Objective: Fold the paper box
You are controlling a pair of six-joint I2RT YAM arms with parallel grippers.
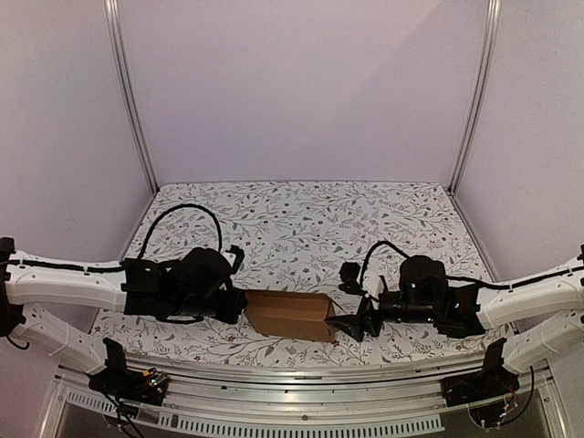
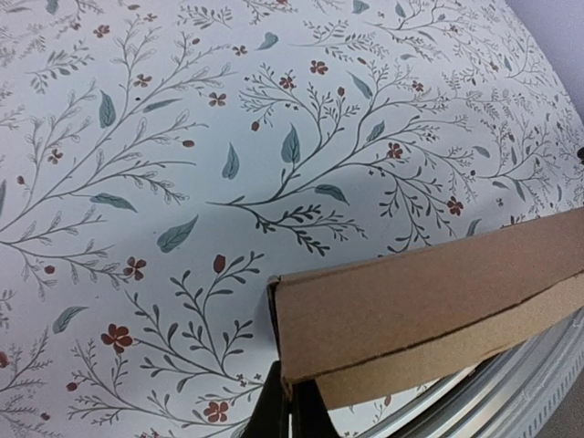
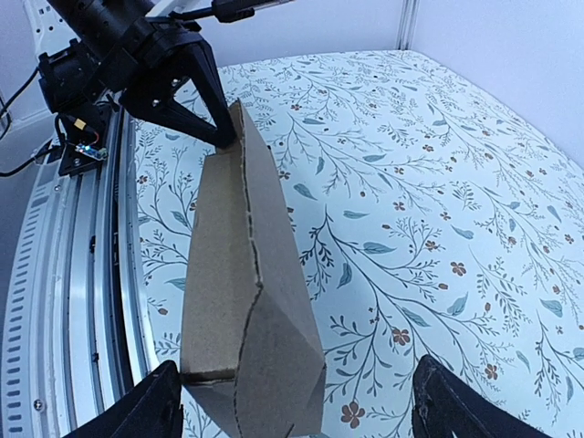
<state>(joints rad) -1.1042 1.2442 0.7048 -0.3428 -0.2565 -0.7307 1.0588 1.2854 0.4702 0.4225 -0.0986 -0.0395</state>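
Top external view puts the plain brown cardboard paper box [image 1: 290, 313] near the front edge of the floral-patterned table [image 1: 301, 228], lying between our two arms. The left gripper [image 1: 240, 306] is pinched tight on the box's left end. The right gripper [image 1: 345, 327] stands wide apart astride the other end, holding nothing. We judge the body formed into a carton, with the right-hand end flap angled and not yet tucked.

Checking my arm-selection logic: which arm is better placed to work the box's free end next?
Right, probably. The left gripper is shut on one end of the paper box, holding it, while the right gripper is open, fingers either side of the free end.
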